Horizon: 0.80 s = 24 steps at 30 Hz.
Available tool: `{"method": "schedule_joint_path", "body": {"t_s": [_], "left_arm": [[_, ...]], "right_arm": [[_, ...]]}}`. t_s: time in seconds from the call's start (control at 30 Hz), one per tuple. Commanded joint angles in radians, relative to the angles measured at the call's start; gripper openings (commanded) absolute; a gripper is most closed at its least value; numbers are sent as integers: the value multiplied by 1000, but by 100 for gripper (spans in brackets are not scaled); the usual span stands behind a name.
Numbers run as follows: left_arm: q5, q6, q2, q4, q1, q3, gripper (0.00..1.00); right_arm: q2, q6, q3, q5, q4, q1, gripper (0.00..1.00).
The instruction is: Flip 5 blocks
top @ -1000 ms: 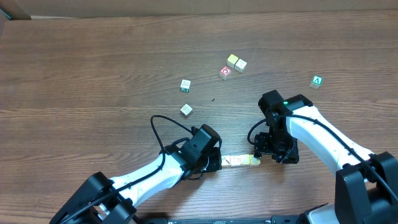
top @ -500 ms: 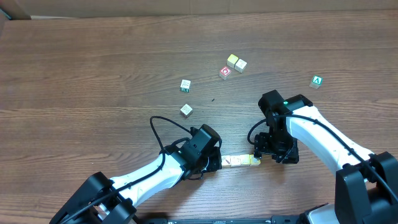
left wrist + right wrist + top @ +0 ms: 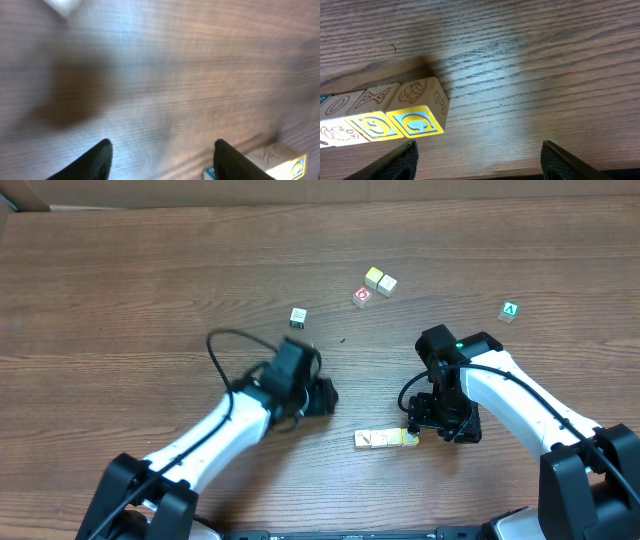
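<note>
Four pale blocks lie in a row near the front edge; the right wrist view shows them as a G-faced block with others to its left. My right gripper stands open just right of the row, nothing between its fingers. My left gripper is open over bare wood, up and left of the row. A pale block lies just outside its right finger. One single block and a touching pair sit farther back.
A red-faced cube lies beside the pair, and a green cube with a white A at the far right. The left arm's cable loops above the table. The left wrist view is blurred.
My left arm has swung up and to the left, away from the row's left end, and its jaws have opened. It now covers the spot where one block lay. The right arm has not moved.
</note>
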Motion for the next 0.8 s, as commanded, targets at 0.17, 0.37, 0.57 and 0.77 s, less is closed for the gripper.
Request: {"method": "schedule_joint_path", "body": {"t_s": [0.17, 0.37, 0.57, 0.77], "left_arm": [[-79, 272, 39, -128, 84, 226, 58], [-112, 498, 172, -165, 84, 335, 55], [-153, 695, 277, -183, 90, 384, 65], [-172, 719, 310, -179, 121, 389, 66]], "right_arm": [[-2, -2, -6, -2, 8, -3, 79], [-2, -2, -6, -2, -1, -3, 80], [-2, -2, -6, -2, -8, -3, 80], [-2, -2, -6, -2, -4, -3, 80]]}}
